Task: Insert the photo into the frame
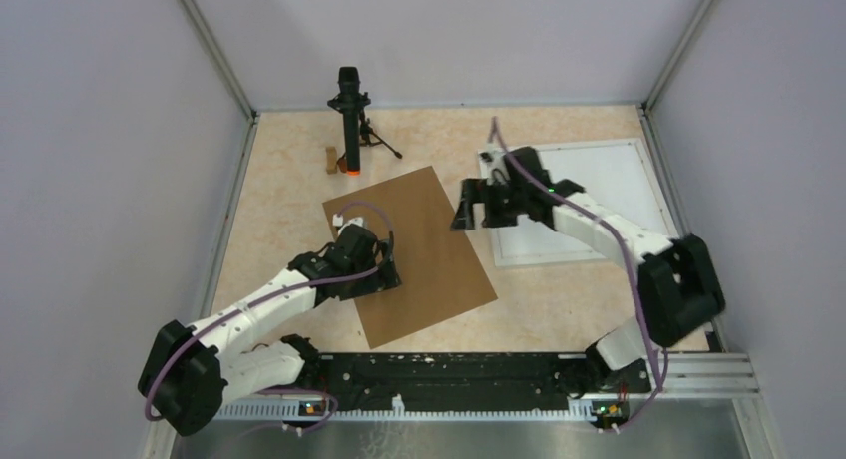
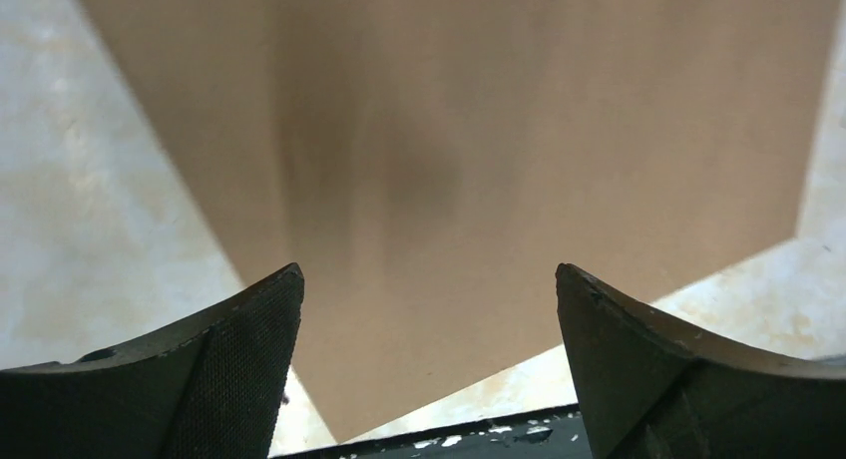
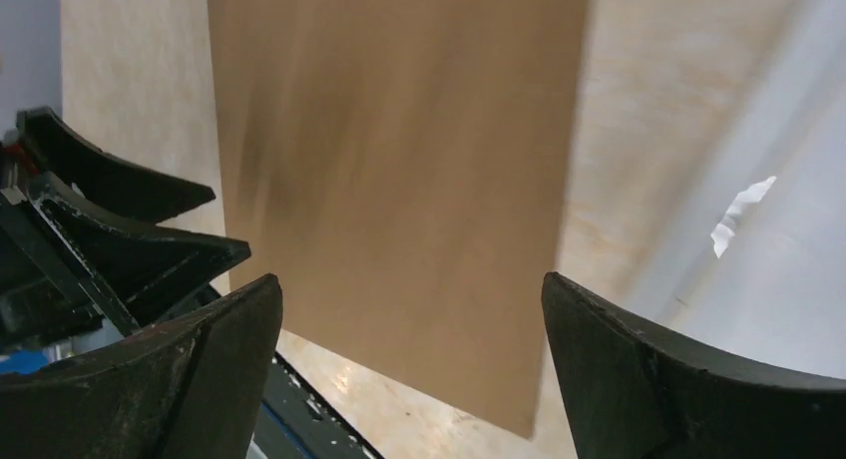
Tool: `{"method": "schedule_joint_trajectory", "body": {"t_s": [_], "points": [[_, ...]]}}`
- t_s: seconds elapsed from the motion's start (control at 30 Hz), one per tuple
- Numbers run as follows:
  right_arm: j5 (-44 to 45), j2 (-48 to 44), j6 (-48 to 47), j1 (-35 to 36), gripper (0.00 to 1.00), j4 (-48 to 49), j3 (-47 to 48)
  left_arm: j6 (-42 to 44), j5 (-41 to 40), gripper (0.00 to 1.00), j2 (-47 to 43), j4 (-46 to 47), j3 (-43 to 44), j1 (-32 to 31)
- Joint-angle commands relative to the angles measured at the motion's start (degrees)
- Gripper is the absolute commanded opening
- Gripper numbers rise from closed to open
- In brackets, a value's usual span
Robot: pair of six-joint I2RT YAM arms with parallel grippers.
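The white frame [image 1: 559,148] lies flat at the right back of the table, its inside plain white; a corner of it shows in the right wrist view [image 3: 778,269]. The photo, a plain brown sheet [image 1: 429,239], lies askew in the middle. My left gripper [image 1: 384,276] hovers over the sheet's left half, open with nothing between its fingers [image 2: 429,274], the photo [image 2: 479,130] below. My right gripper [image 1: 477,215] hangs open and empty [image 3: 412,279] between the sheet's right edge and the frame's left rail, looking across the photo [image 3: 399,160].
A black stand with an orange band [image 1: 349,120] and a small wooden block [image 1: 331,158] are at the back left. The black base rail [image 1: 449,369] runs along the near edge. Grey walls enclose the table on three sides.
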Motion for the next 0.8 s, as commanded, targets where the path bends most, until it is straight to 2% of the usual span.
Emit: {"method": "schedule_joint_trajectory", "body": {"t_s": [0.0,0.2,0.53,0.67,0.77], "points": [[-0.8,14.4,-3.9,8.9,0.99,-5.6,12.3,-11.5,-7.2,0.98,-1.8,-5.6,-1.8,0.1],[5.9,22.4,-2.1,10.7,0.99,-8.9,16.6,-16.1,-10.6,0.98,0.9,-10.3,-1.9,0.2],[11.6,27.2,-3.5,10.7,0.98,-9.3,15.2,-16.4,-5.4,0.99,1.3,-0.3,-8.6,6.2],[8.8,27.8,-2.9,10.7,0.98,-7.8,14.1,-16.9,-1.0,0.98,3.2,4.5,-11.6,7.8],[0.1,26.3,-0.4,10.7,0.96,-3.2,11.5,-16.7,2.5,0.98,3.4,8.3,-13.2,7.9]]}}
